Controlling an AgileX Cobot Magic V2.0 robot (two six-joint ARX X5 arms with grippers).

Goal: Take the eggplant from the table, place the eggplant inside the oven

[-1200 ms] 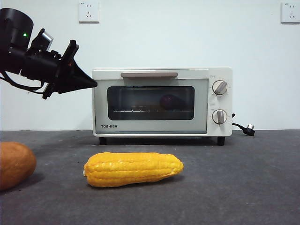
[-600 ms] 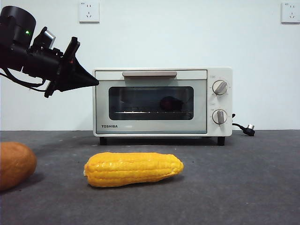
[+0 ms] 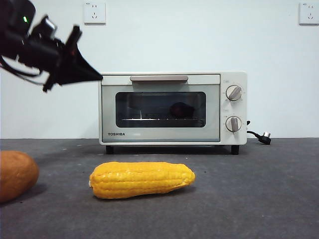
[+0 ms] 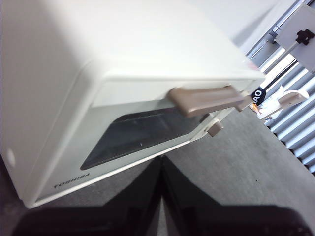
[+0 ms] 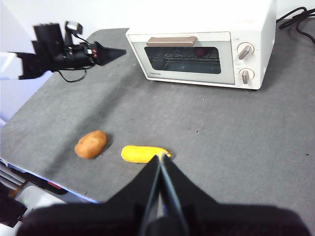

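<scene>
Nearest on the flat dark grey speckled table [image 3: 259, 199] lies a yellow ridged corn cob [image 3: 142, 179], with an orange-brown rounded vegetable [image 3: 16, 175] at the near left, partly cut off by the frame edge. Neither is the task's thing.

Farther back stands the small cream-white toaster oven [image 3: 172, 108], its glass door shut and its bar handle [image 3: 159, 78] level across the top. The dark purple eggplant [image 3: 181, 110] sits inside, on the wire rack [image 3: 149, 119] toward the right, seen only as a dim rounded shape through the glass; its stem end cannot be made out.

The left gripper [image 3: 94, 77] hangs just off the oven's upper left corner, its 2 black jaws pressed together and holding nothing. The right gripper [image 5: 160, 162] waits high over the near table, jaws also together and empty.

Judging from this, the placing looks done. A good finish means drawing the left arm clear of the oven without nudging the handle or door.
</scene>
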